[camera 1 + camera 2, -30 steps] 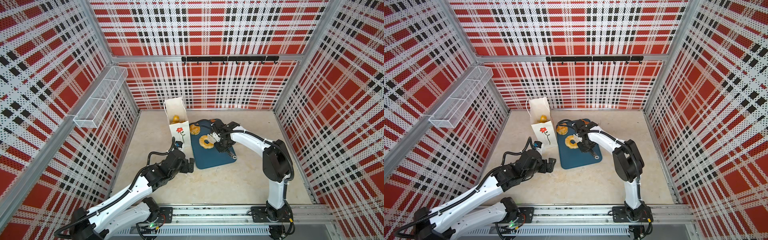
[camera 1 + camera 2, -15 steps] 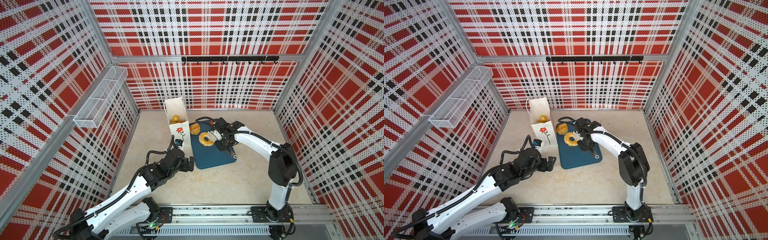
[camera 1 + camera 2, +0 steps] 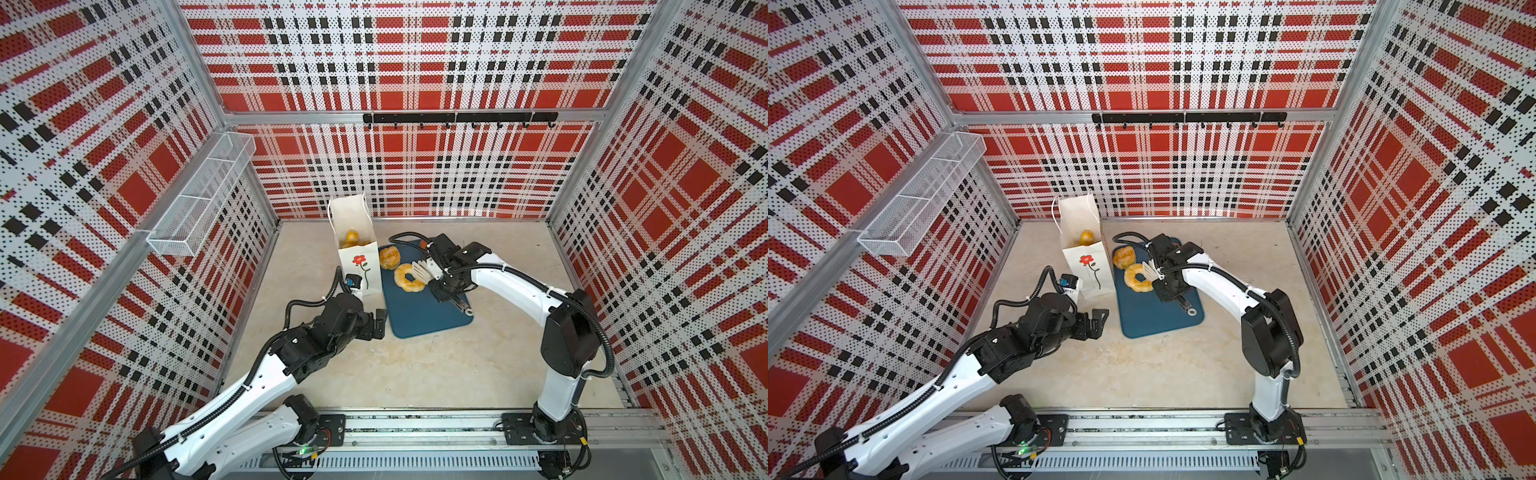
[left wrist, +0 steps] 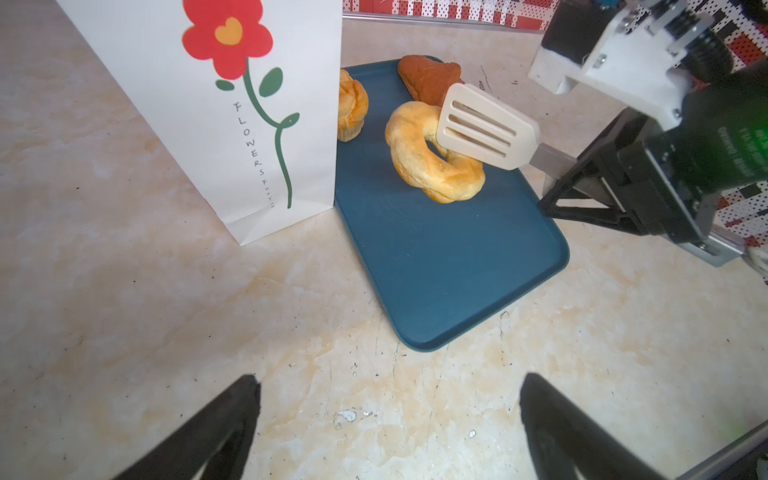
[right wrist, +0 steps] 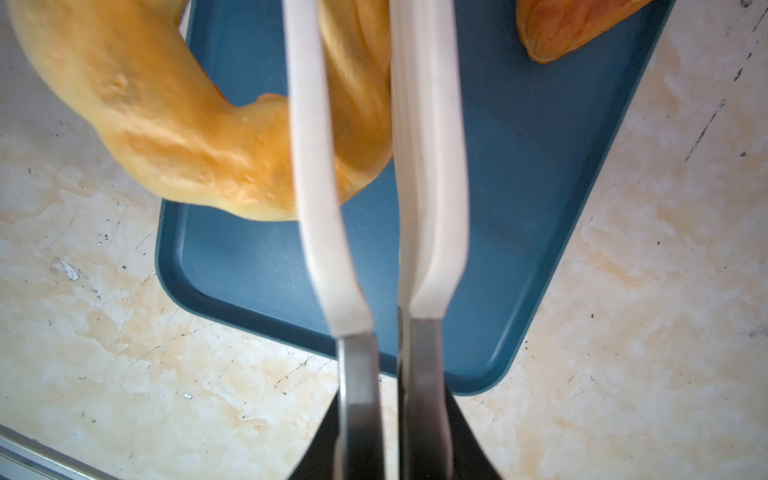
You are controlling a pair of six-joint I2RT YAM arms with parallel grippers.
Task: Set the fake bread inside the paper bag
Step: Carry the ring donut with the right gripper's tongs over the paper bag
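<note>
Four fake bread pieces [image 4: 432, 158] [image 4: 351, 104] [image 4: 428, 77] [image 3: 352, 237], one paper bag [image 4: 199, 137], one tray [image 4: 436, 257], one tongs [image 4: 486, 129].

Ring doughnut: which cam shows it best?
Left wrist: the whole ring doughnut shows, pinched by white tongs over the blue tray. Right wrist: close, blurred, cropped. Both top views: small, tongs overlapping it.

White paper bag [image 4: 166, 104], red flower with yellow heart centre, green stem, dark lettering; dark teal-blue tray [image 4: 436, 257]; golden-yellow ring doughnut [image 4: 419, 166]; darker orange-brown pastry [image 4: 424, 77], upper centre of left wrist view; cream-white slotted tongs [image 4: 486, 129], grey metal shanks; beige marbled counter [image 4: 124, 311]; red-white-black plaid walls [image 3: 415, 62], dotted
</note>
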